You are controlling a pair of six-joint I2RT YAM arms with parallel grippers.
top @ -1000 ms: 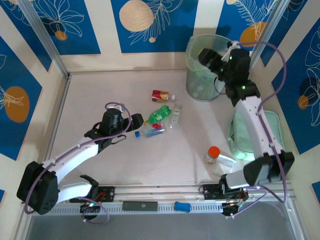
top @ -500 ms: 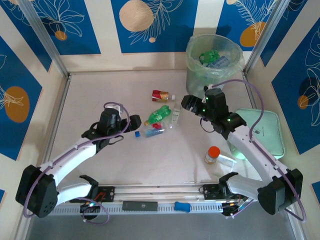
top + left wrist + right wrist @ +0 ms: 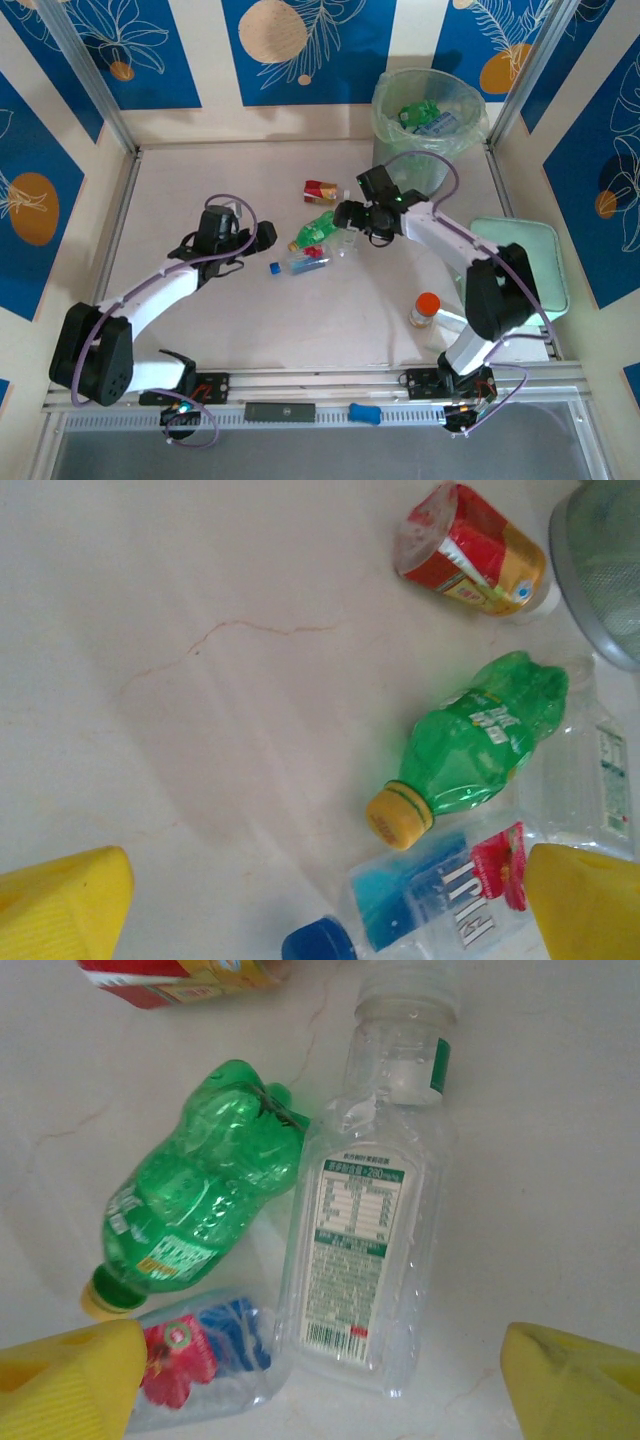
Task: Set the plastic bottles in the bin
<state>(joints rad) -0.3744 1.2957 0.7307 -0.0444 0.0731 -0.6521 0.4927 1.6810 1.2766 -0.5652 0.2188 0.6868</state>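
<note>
- The right gripper [image 3: 352, 215] is hovering low over the cluster of bottles mid-table. Its yellow fingers [image 3: 70, 1375] are standing wide apart on either side of a clear, ribbed plastic bottle with a white printed label [image 3: 355, 1230], and they are not touching it.
- I'd judge it is lining up its next pick. It still needs to drop around that bottle's body, close, and carry it to the tall translucent grey-green bin with the bag liner [image 3: 392, 165].
- The bin is standing at the far right of the table, with several bottles already lying inside.
- A crumpled green plastic bottle with a yellow cap [image 3: 190, 1210] is lying touching the clear one, so a clean grab may be awkward.
- The left gripper [image 3: 262, 235] is waiting near the cluster with its fingers spread and nothing between them. A clear blue-capped bottle with a red-and-blue label [image 3: 440, 890] is lying just in front of it.
- A squashed red-and-gold bottle [image 3: 470, 550] is lying apart, nearer the bin.
- A second ago the right arm was reaching over the bin. It has since swung down to the cluster and opened its fingers wider, while the left arm has barely moved.
</note>
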